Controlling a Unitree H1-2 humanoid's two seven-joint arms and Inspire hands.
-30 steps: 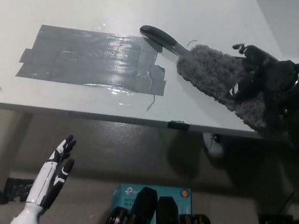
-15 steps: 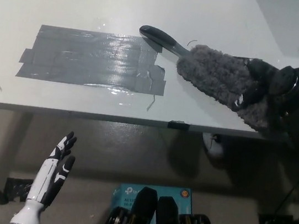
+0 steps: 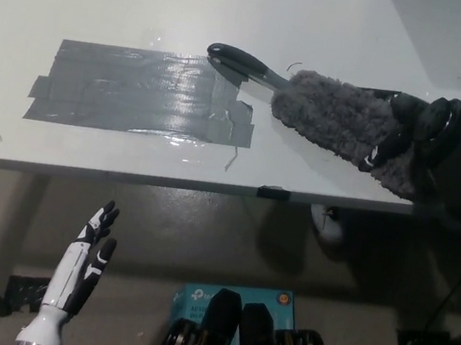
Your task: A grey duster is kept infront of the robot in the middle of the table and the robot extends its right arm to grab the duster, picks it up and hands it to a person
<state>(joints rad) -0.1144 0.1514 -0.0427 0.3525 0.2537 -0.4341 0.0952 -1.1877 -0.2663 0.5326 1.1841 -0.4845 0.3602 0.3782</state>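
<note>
The grey duster (image 3: 333, 116) lies on the white table (image 3: 151, 7), its fluffy head pointing right and its black handle (image 3: 242, 61) pointing up-left. My black right hand (image 3: 429, 132) comes in from the right edge, and its fingers are open on either side of the right end of the fluffy head. That end of the head is hidden under the hand. The duster still rests on the tabletop. My white left hand (image 3: 78, 276) hangs at the lower left, below the table's front edge, with its fingers apart and nothing in it.
A large patch of grey tape (image 3: 139, 91) covers the table left of the handle. The table's front edge (image 3: 126, 178) crosses the picture. A blue box (image 3: 196, 295) lies on the floor below. The table runs on past the picture's right edge behind my right hand.
My right hand's open fingers have moved down from over the fluffy head to either side of its end. The duster has shifted slightly left. The left hand has barely moved.
</note>
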